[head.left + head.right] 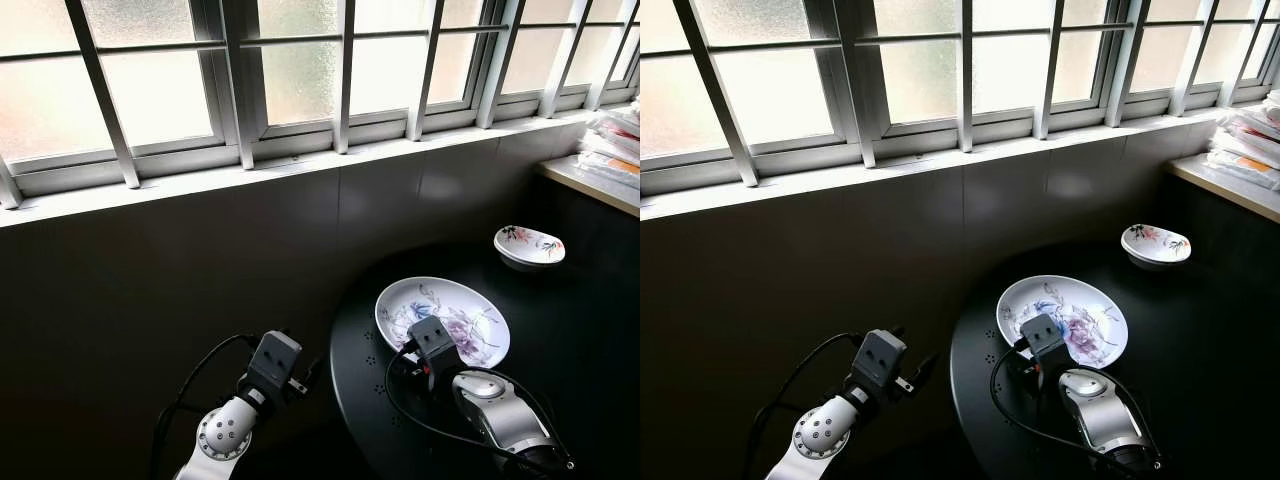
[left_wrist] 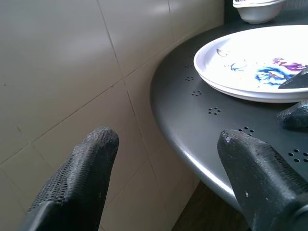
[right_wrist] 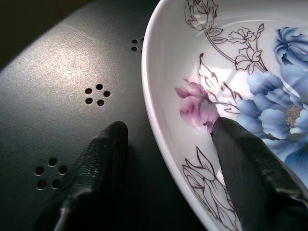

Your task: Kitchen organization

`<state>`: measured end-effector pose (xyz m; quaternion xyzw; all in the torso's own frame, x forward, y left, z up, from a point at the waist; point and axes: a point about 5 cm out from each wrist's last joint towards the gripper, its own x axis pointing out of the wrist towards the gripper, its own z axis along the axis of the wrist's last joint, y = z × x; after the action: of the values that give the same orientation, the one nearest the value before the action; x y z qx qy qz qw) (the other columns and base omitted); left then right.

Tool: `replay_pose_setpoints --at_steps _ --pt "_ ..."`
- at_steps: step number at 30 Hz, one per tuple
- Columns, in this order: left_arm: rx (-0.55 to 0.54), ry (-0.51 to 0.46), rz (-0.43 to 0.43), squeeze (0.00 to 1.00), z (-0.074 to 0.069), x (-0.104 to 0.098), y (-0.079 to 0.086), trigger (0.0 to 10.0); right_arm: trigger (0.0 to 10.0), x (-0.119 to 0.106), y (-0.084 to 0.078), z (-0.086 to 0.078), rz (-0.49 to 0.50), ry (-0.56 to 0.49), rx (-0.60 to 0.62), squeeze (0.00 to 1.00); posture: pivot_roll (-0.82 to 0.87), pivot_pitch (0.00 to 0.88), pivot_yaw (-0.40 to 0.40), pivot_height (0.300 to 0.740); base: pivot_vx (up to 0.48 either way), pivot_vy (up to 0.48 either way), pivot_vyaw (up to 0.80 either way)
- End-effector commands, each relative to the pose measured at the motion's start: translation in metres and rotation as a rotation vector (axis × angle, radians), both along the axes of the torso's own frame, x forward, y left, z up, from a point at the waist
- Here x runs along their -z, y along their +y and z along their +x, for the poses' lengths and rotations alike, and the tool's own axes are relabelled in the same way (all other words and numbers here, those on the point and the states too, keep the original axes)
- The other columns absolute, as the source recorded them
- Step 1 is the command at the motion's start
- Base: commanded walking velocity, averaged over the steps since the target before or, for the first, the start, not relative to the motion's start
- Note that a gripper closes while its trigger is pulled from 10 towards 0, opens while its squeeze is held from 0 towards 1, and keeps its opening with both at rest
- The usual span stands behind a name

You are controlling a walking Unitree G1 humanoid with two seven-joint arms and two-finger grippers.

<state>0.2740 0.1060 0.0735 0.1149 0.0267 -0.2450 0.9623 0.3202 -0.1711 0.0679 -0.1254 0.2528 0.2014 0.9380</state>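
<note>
A white plate [image 1: 455,315] painted with blue and purple flowers lies on the round black table [image 1: 360,385]. My right gripper [image 3: 168,130] is open and straddles the plate's near-left rim. One finger [image 3: 103,149] rests outside on the tabletop and the other [image 3: 245,154] sits inside the plate [image 3: 231,72]. A small floral bowl [image 1: 529,245] stands farther back on the table. My left gripper [image 2: 166,139] is open and empty. It hangs in the air just left of the table's edge, in front of the tiled wall.
A dark tiled wall [image 1: 150,290] rises behind the table to a white window sill [image 1: 300,165] and barred windows. At the far right, a counter [image 1: 590,180] carries a stack of packets [image 1: 615,140]. The tabletop has small hole clusters.
</note>
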Motion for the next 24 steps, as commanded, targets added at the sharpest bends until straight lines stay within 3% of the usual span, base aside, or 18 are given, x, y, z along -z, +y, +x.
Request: replay_pose_setpoints --at_steps 1,2,15,23,24 --pt "-0.001 0.001 0.001 0.0 0.001 -0.001 0.002 10.0 3.1 -0.003 -0.003 0.001 0.03 0.01 0.005 0.0 -0.03 0.0 0.005 0.74 0.0 0.0 0.0" --pt "-0.001 0.002 0.001 0.0 0.001 -0.001 0.002 10.0 0.0 -0.003 -0.004 0.001 0.03 0.009 0.005 0.0 -0.03 0.0 0.005 0.74 0.0 0.0 0.0" --pt "-0.003 0.004 -0.001 0.0 0.002 -0.001 0.002 10.0 0.0 -0.013 0.002 0.002 -0.033 -0.083 0.024 0.0 -0.02 0.0 0.006 0.74 0.0 0.0 0.0" --pt "-0.006 0.007 -0.005 0.0 0.002 0.0 0.002 10.0 0.0 -0.021 0.006 0.0 -0.209 -0.225 0.008 0.0 -0.03 0.0 0.006 0.74 0.0 0.0 0.0" --pt "-0.006 0.007 -0.006 0.0 0.002 0.0 0.001 10.0 0.0 -0.026 0.006 0.001 -0.274 -0.284 0.008 0.0 -0.03 0.0 0.006 0.74 0.0 0.0 0.0"
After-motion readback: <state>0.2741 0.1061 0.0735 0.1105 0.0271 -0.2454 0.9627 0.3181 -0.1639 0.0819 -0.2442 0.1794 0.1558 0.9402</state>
